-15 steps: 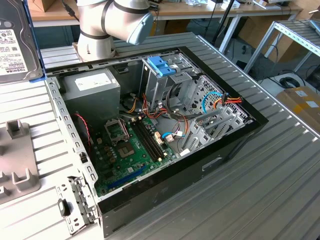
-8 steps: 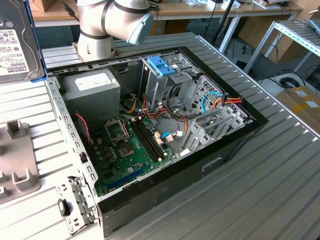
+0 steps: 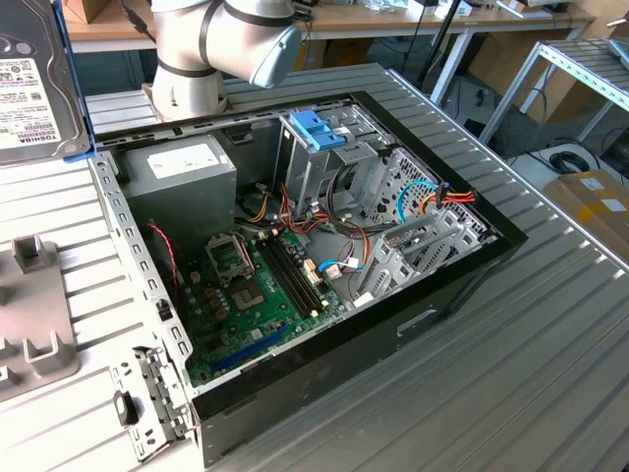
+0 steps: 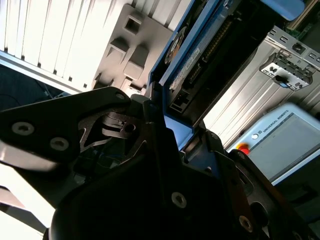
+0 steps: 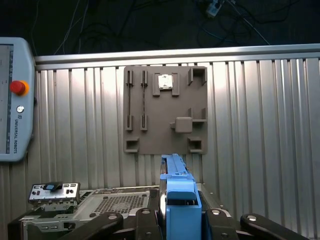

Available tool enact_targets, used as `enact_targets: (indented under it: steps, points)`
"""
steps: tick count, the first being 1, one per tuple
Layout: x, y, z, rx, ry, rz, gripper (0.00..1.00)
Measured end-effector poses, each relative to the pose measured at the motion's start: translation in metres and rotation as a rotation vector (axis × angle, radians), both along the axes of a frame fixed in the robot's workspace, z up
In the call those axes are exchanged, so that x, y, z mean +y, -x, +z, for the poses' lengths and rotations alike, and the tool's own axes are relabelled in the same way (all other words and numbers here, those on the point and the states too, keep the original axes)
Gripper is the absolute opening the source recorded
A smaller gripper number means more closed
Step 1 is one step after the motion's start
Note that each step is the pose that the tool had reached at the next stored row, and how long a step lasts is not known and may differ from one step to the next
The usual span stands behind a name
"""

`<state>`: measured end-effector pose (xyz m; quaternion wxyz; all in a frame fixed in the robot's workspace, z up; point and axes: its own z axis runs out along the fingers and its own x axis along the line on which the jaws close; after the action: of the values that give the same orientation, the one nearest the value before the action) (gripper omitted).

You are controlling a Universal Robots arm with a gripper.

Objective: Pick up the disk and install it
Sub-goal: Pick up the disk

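Observation:
The disk point(image 3: 29, 88), dark grey with a white label and a light-blue side frame, hangs in the air at the exterior view's far left, above the grey fixture plate point(image 3: 34, 324). In the first wrist view my gripper point(image 5: 180, 222) is shut on the disk point(image 5: 179, 195), whose blue edge stands upright between the black fingers. The second wrist view has the disk point(image 4: 200, 55) rising out of the gripper point(image 4: 177, 132). The open computer case point(image 3: 314, 256) lies at the exterior view's middle, with its metal drive cage and blue latch point(image 3: 319, 128).
A grey power supply box point(image 3: 182, 177), the green mainboard point(image 3: 256, 295) and coloured cables point(image 3: 432, 202) fill the case. The grey fixture plate point(image 5: 165, 110) lies on the ribbed metal table point(image 5: 260, 125). A teach pendant point(image 5: 15, 100) rests beside it. The arm's body point(image 3: 226, 39) stands behind the case.

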<state>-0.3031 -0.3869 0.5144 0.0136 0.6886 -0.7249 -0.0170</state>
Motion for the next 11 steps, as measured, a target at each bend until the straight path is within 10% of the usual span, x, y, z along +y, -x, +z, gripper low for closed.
enact_targets:
  steps: [11]
  points:
    - [0.0000,-0.0058,-0.0008,-0.0001,0.0017,0.000,0.37]
